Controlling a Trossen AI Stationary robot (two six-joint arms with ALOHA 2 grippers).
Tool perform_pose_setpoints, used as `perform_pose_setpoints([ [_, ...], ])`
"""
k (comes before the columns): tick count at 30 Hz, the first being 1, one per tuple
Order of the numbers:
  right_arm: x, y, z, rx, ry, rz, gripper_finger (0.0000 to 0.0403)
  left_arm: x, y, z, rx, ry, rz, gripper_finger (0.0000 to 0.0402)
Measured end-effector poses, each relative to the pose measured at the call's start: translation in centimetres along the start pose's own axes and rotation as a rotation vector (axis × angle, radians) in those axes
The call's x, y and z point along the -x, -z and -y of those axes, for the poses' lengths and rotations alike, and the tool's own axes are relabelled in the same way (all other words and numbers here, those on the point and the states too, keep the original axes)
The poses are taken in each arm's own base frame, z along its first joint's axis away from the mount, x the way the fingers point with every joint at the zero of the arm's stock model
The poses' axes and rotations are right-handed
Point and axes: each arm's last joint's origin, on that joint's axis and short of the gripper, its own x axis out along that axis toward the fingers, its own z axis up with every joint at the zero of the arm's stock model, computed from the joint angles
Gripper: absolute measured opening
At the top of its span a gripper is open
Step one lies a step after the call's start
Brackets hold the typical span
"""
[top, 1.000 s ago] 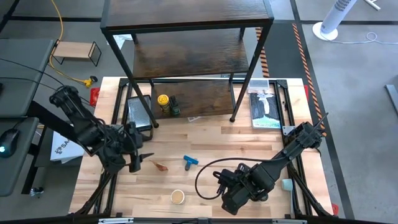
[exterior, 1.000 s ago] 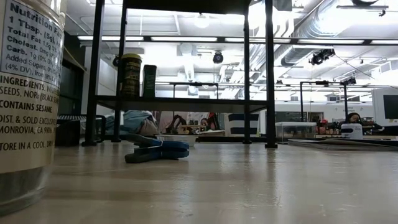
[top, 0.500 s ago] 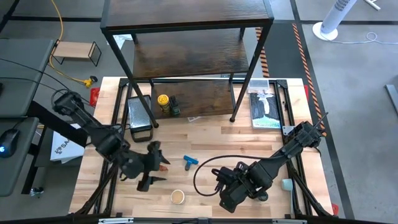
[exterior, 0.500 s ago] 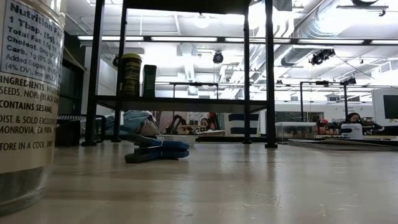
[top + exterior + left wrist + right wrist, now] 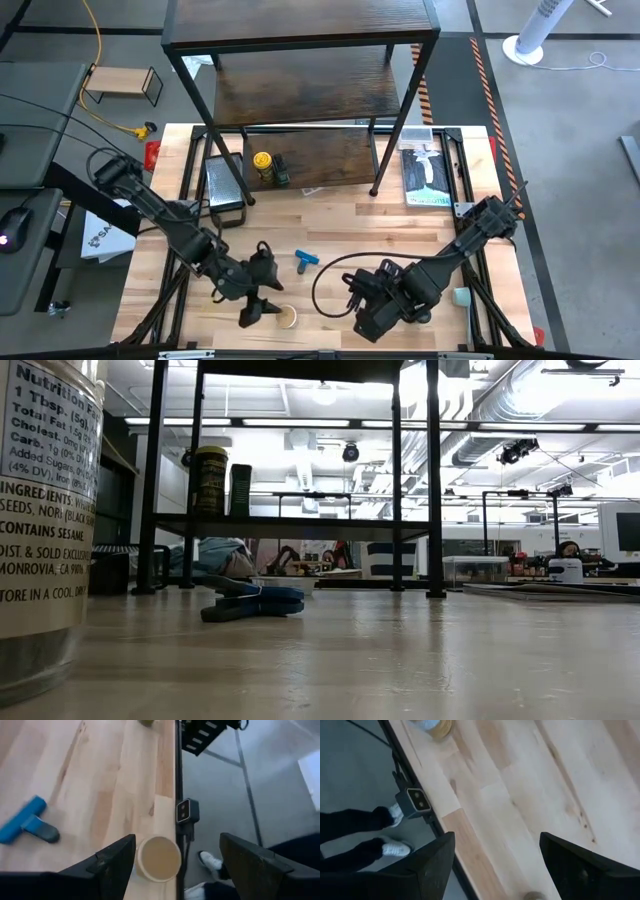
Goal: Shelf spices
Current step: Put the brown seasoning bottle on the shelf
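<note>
Both arms are matte black, built of slim links and chunkier joint housings. A black cable loops out from the right arm. Each pincer ends in broad, flat dark fingers.

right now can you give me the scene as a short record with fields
left gripper: open, over the front of the table beside the tan-lidded jar
right gripper: open, well above the front right of the table, waiting
on shelf: yellow-lidded jar and a dark container on the lowest board
loose on table: blue plastic piece
</note>
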Motion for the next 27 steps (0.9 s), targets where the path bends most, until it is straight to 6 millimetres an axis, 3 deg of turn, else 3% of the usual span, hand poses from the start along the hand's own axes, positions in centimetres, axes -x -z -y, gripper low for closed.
perform_pose_setpoints([
  [8, 0.2, 0.8, -0.4, 0.027, 0.029, 0.072, 0.0287, -1.1, 2.4, 0.6, 0.022, -0.121, -0.040, 0.0282],
  [14, 0.3, 1.2, -0.6, 0.031, 0.028, 0.077, 0.0287, -2.6, 3.6, 2.2, -0.172, -0.174, -0.116, 0.0282],
  [19, 0.3, 1.1, -0.5, 0.030, 0.036, 0.094, 0.0287, -5.0, 3.6, 4.2, -0.372, -0.181, -0.127, 0.0282],
  [23, 0.2, 0.9, -0.4, 0.024, 0.039, 0.095, 0.0287, -6.9, 3.9, 4.6, -0.497, -0.223, -0.187, 0.0282],
  [27, 0.2, 0.8, -0.4, 0.023, 0.043, 0.104, 0.0287, -6.8, 3.2, 4.9, -0.535, -0.220, -0.170, 0.0282],
])
